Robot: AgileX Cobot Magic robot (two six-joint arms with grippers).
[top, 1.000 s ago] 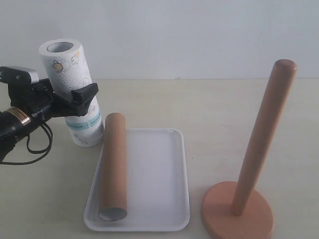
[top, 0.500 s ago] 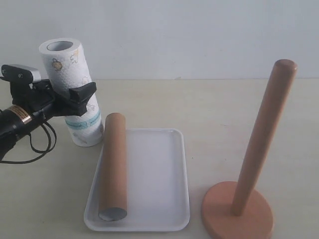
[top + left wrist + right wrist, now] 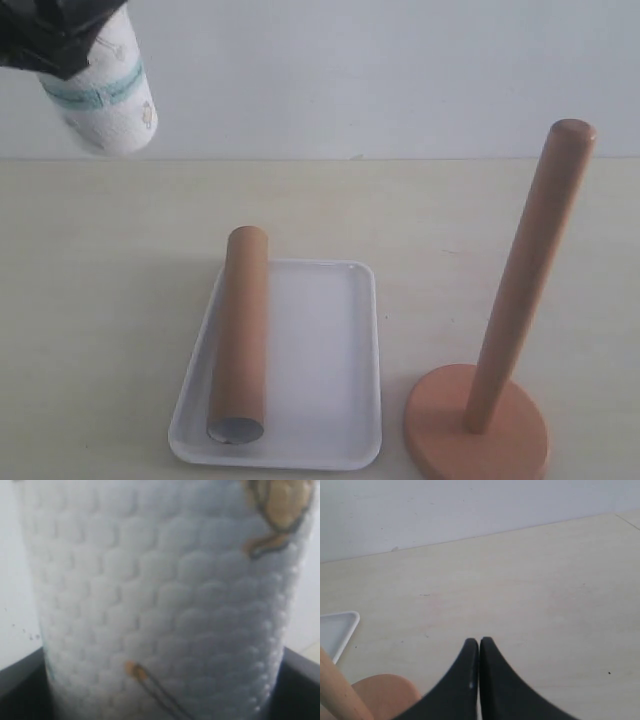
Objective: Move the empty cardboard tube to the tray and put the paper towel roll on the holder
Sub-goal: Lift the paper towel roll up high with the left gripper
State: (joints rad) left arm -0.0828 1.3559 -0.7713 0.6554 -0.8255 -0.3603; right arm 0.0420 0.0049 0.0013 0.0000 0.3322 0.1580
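left claw [image 3: 58, 38] clamps the paper towel roll [image 3: 112, 100] aloft; right claw [image 3: 479, 647] closed tip to tip.

No legible text, numbers or brand marks showed in any view. The only print was on the paper towel roll [image 3: 112, 105]. Its teal band [image 3: 100, 90] was too small and blurred in the exterior view to tell whether it carried lettering. In the left wrist view the roll's cartoon drawing [image 3: 280, 510] was just tan fill with a dark outline, blurred, and no letters could be made out.
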